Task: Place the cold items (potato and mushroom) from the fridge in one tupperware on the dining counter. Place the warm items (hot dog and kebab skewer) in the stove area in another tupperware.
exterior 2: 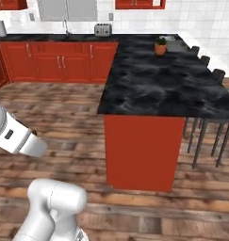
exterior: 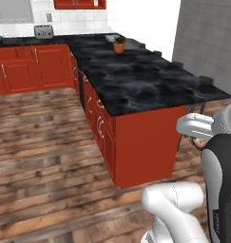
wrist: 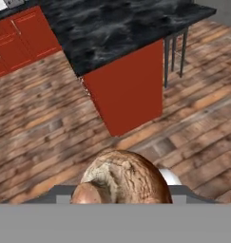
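Counter (exterior 2: 153, 84): we see its black top end in a sharp corner above a red end wall.
Floor (exterior 2: 64, 122): we have lots of open wood floor left of the counter.
Stools (exterior 2: 215, 127): they stand tucked along the counter's right edge.
Plant pot (exterior 2: 160, 47): it sits at the counter's far end.
Mushroom (wrist: 121, 180): round, brown, with a pale cracked patch; it hangs above the floor, near the counter's end.
Gripper (wrist: 121, 197): we see it squeezing the mushroom from both sides.

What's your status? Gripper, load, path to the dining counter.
Gripper shut on mushroom, carried above wood floor. Dining counter ahead, stools along its far side. Tupperware in sight by the plant pot.
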